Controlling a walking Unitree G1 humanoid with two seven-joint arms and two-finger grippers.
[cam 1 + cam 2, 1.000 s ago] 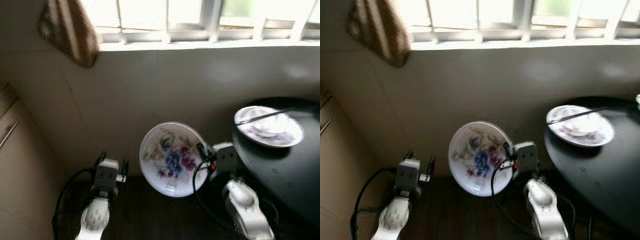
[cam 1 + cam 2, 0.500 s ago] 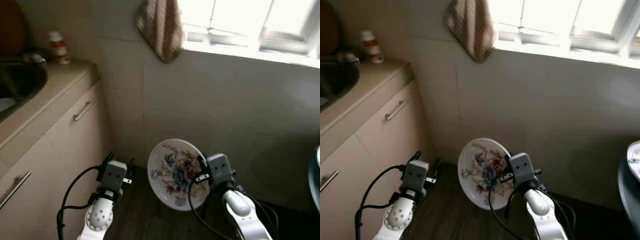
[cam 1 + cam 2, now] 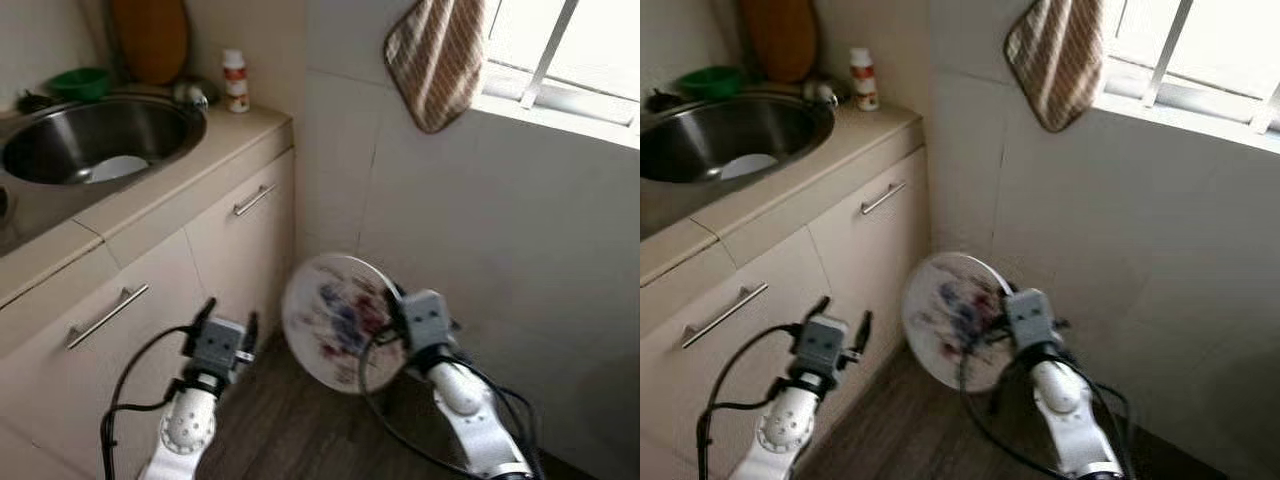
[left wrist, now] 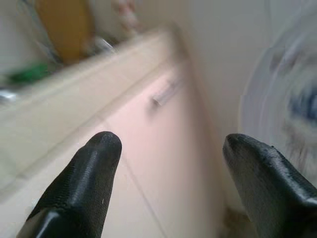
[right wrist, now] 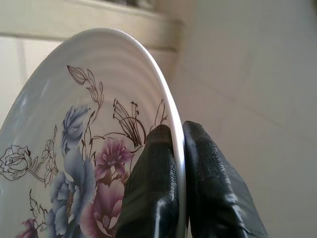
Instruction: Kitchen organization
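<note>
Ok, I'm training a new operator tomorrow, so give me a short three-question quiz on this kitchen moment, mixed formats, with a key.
1. True or false: the right gripper is pinching the rim of the flowered plate.
2. Multiple choice: the left gripper is A) shut on a towel, B) open and holding nothing, C) shut on a drawer handle.
3. Fill in: the small white bottle with a red label stands on the counter beside the ____.

Key: 1 true; 2 B; 3 sink.
</note>
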